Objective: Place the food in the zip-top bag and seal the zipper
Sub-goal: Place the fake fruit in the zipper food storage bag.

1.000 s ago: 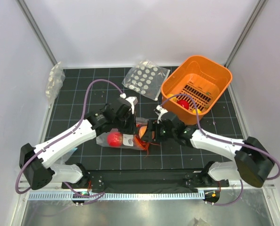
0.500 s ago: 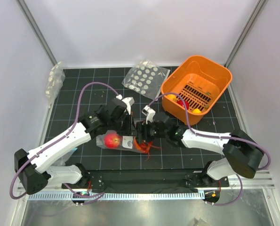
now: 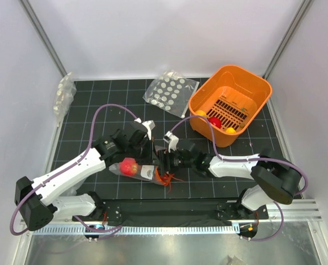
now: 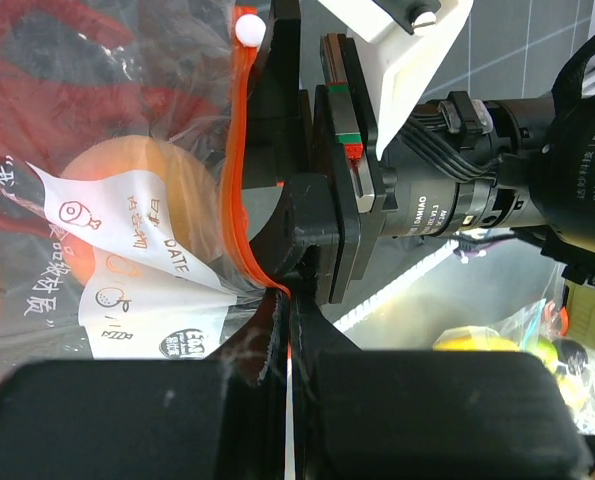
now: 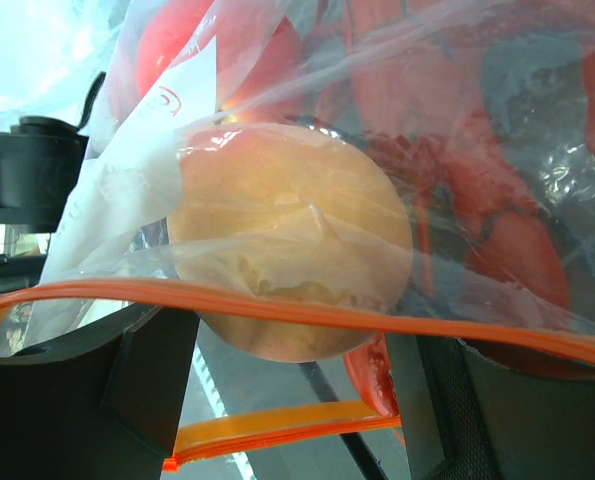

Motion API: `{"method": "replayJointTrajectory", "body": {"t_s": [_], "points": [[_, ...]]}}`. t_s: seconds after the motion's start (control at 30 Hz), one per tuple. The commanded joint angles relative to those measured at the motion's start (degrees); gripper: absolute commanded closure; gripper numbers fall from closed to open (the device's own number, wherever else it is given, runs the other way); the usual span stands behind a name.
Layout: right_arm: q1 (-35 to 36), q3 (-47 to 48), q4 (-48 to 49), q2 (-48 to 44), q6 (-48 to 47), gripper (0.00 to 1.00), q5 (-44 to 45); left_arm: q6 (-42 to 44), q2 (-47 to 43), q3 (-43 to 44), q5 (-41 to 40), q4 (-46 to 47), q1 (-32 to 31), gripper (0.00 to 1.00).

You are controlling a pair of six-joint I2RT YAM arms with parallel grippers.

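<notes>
Both arms crowd in at 6 o'clock on the counter (image 3: 97,105), nose to nose over the bag (image 3: 137,171). The left gripper (image 4: 285,322) reaches in from 9 o'clock, its jaws clenched on the bag's edge right at the end of the zipper (image 4: 237,180). The right gripper (image 5: 292,395) faces it from 3 o'clock, jaws closed on an orange ball and held wide by it at the mouth. One orange strip stretches across them and the other sags lower, so the mouth gapes.

Food is inside: a red ball (image 3: 128,165) toward the closed end, the orange ball (image 5: 287,240) pressed against the plastic just behind the zipper, and the octopus (image 5: 497,230) beside it. Thin red tentacles (image 3: 170,178) show at the mouth; in or out, hard to tell.

The right gripper's black body fills the left wrist view and blocks the opening. The basket (image 3: 246,88) sits at 2 o'clock with small fruits (image 3: 214,121), a disc bag (image 3: 169,91) at 12, and a plain bag (image 3: 63,95) at 10, all well apart from the action.
</notes>
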Motion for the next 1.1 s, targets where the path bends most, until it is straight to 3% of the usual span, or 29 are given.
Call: {"method": "replayJointTrajectory", "body": {"t_s": [0.0, 0.27, 0.37, 0.47, 0.53, 0.57, 0.93, 0.97, 1.07], "points": [[3.65, 0.09, 5.95, -2.0, -2.14, 0.64, -3.77, -0.09, -1.15, -1.41, -0.66, 6.85, 0.19, 1.0], [7.7, 1.14, 5.95, 3.52, -3.28, 0.6, -3.5, 0.7, -4.66, -8.6, -2.07, 7.82, 0.37, 1.0], [8.14, 2.11, 7.69, 6.16, -2.14, 0.49, -3.5, 1.41, -6.68, -10.99, -2.77, 8.08, 0.28, 1.0], [8.05, 1.58, 11.29, 7.67, -0.13, 0.29, -3.5, 2.19, -9.41, -12.75, -3.3, 7.82, 0.37, 1.0], [8.05, 2.11, 11.22, 7.76, 0.15, 0.1, -3.85, 2.37, -11.25, -13.28, -3.56, 7.2, 0.37, 1.0], [8.05, 2.11, 11.05, 7.5, 0.06, 0.08, -3.59, 2.46, -11.87, -13.45, -4.17, 6.77, 0.37, 1.0], [8.05, 2.38, 2.7, -0.5, -2.75, 0.05, -0.07, 1.67, -14.42, -14.24, -6.37, 3.42, 0.37, 1.0], [8.05, 2.2, 1.74, -1.64, -2.67, 0.06, 0.19, 1.67, -14.68, -14.24, -6.46, 3.42, 0.37, 1.0], [8.05, 1.5, 0.59, -2.96, -1.7, 0.23, 0.1, 1.67, -14.69, -14.16, -6.46, 3.33, 0.28, 1.0]]}}
